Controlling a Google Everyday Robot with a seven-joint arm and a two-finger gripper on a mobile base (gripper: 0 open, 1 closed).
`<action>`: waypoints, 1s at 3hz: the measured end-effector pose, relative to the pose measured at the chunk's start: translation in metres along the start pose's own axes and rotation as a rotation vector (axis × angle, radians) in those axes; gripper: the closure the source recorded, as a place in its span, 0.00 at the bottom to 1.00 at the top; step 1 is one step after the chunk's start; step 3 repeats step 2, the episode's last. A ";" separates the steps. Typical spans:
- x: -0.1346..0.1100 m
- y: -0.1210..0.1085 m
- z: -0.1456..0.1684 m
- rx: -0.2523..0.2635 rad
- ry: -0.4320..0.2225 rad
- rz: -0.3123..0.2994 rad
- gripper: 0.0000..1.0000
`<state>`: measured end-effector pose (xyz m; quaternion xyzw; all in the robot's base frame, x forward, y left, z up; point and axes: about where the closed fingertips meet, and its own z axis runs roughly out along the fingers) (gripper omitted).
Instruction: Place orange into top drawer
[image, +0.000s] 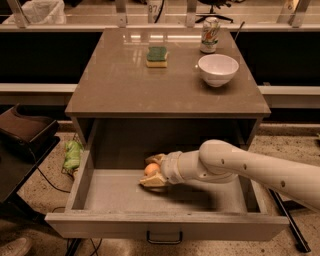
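Note:
The top drawer (80, 187) of the grey-brown cabinet is pulled out, with a pale grey floor and a small dark handle on its front. My gripper (151, 170) reaches into it from the right on a white arm. Its two pale fingers (152, 181) are open around the orange (150, 169), which sits between them. The orange is low over the drawer floor, left of the middle; I cannot tell whether it touches the floor.
On the cabinet top (120, 90) stand a green-and-yellow sponge (157, 56), a white bowl (218, 69) and a drinks can (209, 35). A green object (72, 155) lies on the floor left of the drawer. A dark seat (25, 132) stands at the left.

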<state>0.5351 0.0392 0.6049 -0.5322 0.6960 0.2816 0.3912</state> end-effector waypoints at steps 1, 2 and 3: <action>-0.001 0.001 0.001 -0.003 0.000 -0.001 0.00; -0.001 0.001 0.001 -0.003 -0.001 -0.001 0.00; -0.001 0.001 0.001 -0.003 -0.001 -0.001 0.00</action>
